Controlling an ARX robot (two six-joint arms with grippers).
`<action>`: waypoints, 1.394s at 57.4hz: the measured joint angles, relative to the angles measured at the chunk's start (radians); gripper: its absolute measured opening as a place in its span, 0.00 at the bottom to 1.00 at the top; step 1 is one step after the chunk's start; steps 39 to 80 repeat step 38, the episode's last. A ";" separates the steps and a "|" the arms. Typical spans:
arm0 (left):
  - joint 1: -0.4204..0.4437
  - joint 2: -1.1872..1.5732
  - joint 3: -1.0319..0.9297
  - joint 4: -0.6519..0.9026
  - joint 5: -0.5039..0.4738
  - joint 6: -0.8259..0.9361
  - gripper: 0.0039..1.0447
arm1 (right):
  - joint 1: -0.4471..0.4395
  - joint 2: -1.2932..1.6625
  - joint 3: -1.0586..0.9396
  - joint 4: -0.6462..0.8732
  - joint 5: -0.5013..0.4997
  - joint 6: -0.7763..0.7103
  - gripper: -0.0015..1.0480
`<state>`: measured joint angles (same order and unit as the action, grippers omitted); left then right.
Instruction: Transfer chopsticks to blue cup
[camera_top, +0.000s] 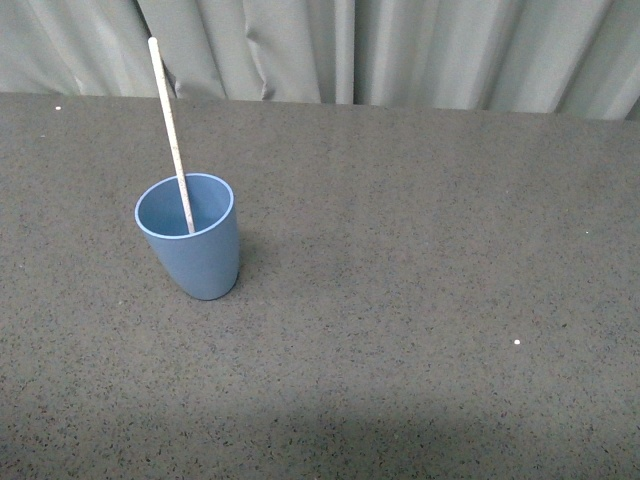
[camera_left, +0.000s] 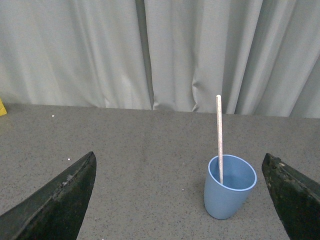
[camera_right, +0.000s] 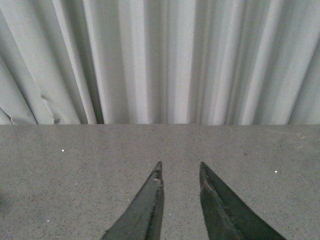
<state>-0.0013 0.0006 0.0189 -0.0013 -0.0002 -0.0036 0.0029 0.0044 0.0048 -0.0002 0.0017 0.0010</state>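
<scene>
The blue cup (camera_top: 190, 237) stands upright on the dark speckled table, left of centre in the front view. One cream-white chopstick (camera_top: 169, 127) stands inside it, leaning toward the back left and sticking well above the rim. The left wrist view shows the cup (camera_left: 229, 186) and the chopstick (camera_left: 219, 131) ahead of my left gripper (camera_left: 179, 161), whose black fingers (camera_left: 60, 200) stand wide apart, empty, short of the cup. My right gripper (camera_right: 180, 166) is slightly open and empty over bare table. Neither arm shows in the front view.
A grey pleated curtain (camera_top: 400, 50) hangs along the table's far edge. A yellow object (camera_left: 2, 107) shows at the left wrist view's edge, by the curtain. Small white specks (camera_top: 517, 343) dot the dark tabletop (camera_top: 420, 300).
</scene>
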 joint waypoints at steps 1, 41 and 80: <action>0.000 0.000 0.000 0.000 0.000 0.000 0.94 | 0.000 0.000 0.000 0.000 0.000 0.000 0.29; 0.000 0.000 0.000 0.000 0.000 0.000 0.94 | 0.000 0.000 0.000 0.000 0.000 0.000 0.91; 0.000 0.000 0.000 0.000 0.000 0.000 0.94 | 0.000 0.000 0.000 0.000 0.000 0.000 0.91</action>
